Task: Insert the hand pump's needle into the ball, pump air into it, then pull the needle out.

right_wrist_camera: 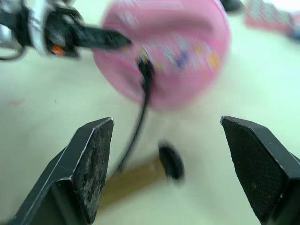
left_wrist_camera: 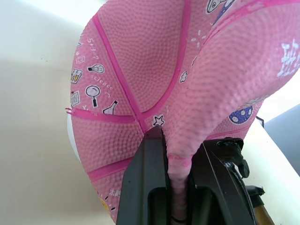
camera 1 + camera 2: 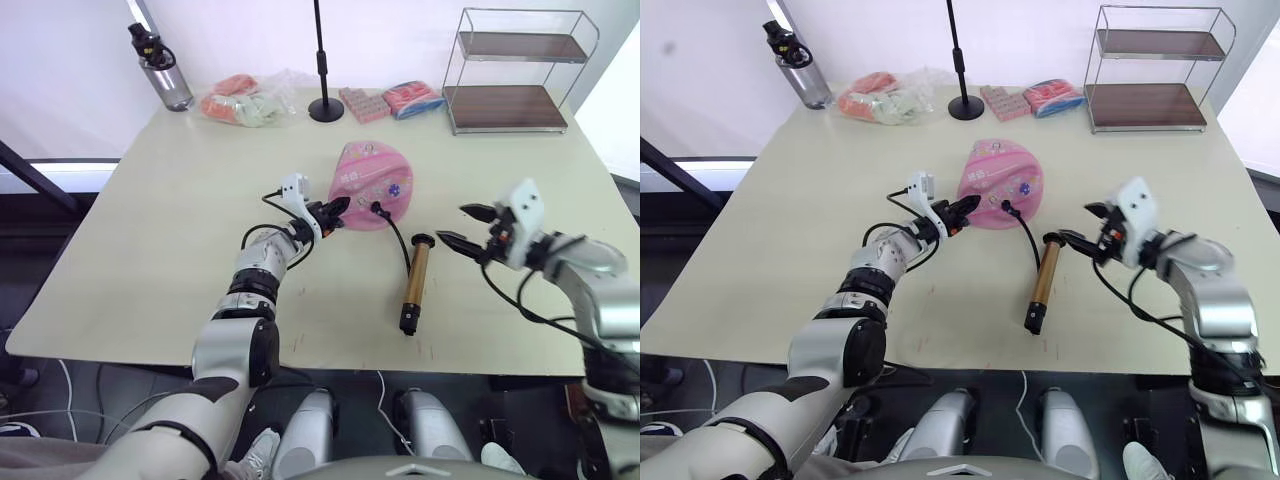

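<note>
The pink ball point(image 3: 372, 178) lies saggy and dented in the middle of the table. My left gripper point(image 3: 335, 213) is at its near-left edge, shut on a fold of the ball's skin point(image 2: 180, 140). The hand pump point(image 3: 415, 285) lies flat to the ball's right, with its gold barrel pointing toward me. Its black hose point(image 3: 395, 232) curves up to a black fitting point(image 3: 377, 208) against the ball. The needle's pin is hidden there. My right gripper point(image 3: 465, 225) hovers open just right of the pump's far end, and its wide-apart fingers point(image 1: 93, 159) frame the hose point(image 1: 140, 112) and ball point(image 1: 178, 51).
A water bottle point(image 3: 160, 65) stands at the far left corner. Bagged items point(image 3: 245, 100), a black stand pole's base point(image 3: 326, 108) and packets point(image 3: 363, 103) line the back edge. A wire shelf point(image 3: 515, 70) occupies the far right corner.
</note>
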`<control>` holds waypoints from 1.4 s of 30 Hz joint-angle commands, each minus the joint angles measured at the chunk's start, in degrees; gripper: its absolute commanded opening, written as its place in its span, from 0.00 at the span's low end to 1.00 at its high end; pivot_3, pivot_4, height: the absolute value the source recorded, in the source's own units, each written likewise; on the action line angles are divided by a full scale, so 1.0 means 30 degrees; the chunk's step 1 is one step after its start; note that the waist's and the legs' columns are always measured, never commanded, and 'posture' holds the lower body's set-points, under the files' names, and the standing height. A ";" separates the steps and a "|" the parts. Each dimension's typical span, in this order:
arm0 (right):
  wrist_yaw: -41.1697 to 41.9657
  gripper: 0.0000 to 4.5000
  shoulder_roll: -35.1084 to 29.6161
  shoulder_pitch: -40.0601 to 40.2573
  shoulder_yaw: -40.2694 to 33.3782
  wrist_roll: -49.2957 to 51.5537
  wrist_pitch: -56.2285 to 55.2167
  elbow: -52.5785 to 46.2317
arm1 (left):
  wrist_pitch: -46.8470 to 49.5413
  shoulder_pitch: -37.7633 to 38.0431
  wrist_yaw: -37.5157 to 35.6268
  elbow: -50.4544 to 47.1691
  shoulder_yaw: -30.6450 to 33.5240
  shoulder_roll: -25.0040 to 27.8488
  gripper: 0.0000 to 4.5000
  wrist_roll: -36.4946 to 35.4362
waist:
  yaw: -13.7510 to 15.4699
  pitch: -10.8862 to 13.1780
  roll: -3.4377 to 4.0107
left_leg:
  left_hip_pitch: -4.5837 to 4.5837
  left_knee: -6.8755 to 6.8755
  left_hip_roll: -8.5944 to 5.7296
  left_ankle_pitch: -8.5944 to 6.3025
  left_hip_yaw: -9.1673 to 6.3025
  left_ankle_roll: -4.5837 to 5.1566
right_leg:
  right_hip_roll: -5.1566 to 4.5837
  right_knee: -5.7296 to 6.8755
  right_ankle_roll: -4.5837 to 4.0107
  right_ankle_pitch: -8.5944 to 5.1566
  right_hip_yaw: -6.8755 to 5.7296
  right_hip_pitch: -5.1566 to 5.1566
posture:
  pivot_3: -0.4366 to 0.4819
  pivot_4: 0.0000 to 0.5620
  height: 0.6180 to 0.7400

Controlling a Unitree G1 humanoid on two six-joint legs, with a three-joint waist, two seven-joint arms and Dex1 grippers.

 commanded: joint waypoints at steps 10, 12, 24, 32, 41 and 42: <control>0.0305 0.86 -0.0819 0.5836 -0.4864 0.3765 -0.4507 -0.2600 | 0.0482 -0.0041 0.0188 0.1234 -0.0213 0.0187 0.00 0.0688 | -0.0029 0.0025 -0.0036 | 0.0024 0.0008 0.0007 -0.0002 0.0013 0.0005 | 0.0002 0.0000 0.0004 0.0000 -0.0015 0.0032 | 0.48 0.27 0.93; 0.0853 0.97 -0.1141 0.6618 -0.5223 0.4083 -0.5175 -0.2492 | 0.0536 -0.0165 0.0160 0.1195 -0.0191 0.0219 0.00 0.0650 | -0.0003 0.0025 -0.0038 | 0.0027 0.0007 0.0006 -0.0001 0.0009 0.0006 | 0.0003 0.0000 0.0004 0.0000 -0.0016 0.0033 | 0.48 0.27 0.93; 0.1834 1.00 -0.1570 0.7827 -0.5563 0.6846 -0.6579 -0.2515 | 0.0681 -0.0638 0.0153 0.0973 0.0104 0.0415 0.83 0.0472 | 0.0001 0.0033 -0.0049 | 0.0049 0.0025 0.0009 0.0005 0.0010 0.0014 | 0.0006 0.0017 0.0004 0.0001 -0.0023 0.0063 | 0.48 0.27 0.93; 0.1626 1.00 -0.1753 0.7916 -0.5536 0.7420 -0.6968 -0.2674 | 0.0964 -0.0789 0.0036 0.0096 0.0149 0.0598 0.99 0.0370 | -0.0030 0.0032 -0.0048 | 0.0069 0.0059 0.0012 0.0013 0.0013 0.0026 | 0.0008 0.0070 0.0005 0.0003 -0.0023 0.0070 | 0.48 0.27 0.93; 0.1125 1.00 -0.1816 0.7641 -0.5077 0.7635 -0.6989 -0.2978 | 0.1662 -0.0685 -0.0021 -0.1931 0.0076 0.0842 0.99 0.0234 | -0.0085 0.0041 -0.0054 | 0.0059 0.0063 0.0012 0.0014 0.0020 0.0027 | 0.0010 0.0069 0.0002 0.0003 -0.0007 0.0065 | 0.48 0.27 0.93; 0.1048 1.00 -0.1820 0.7626 -0.5004 0.7626 -0.6987 -0.3031 | 0.1790 -0.0618 -0.0021 -0.2207 0.0055 0.0878 0.99 0.0227 | -0.0090 0.0041 -0.0053 | 0.0059 0.0063 0.0012 0.0015 0.0022 0.0026 | 0.0012 0.0069 0.0002 0.0003 -0.0004 0.0063 | 0.48 0.27 0.93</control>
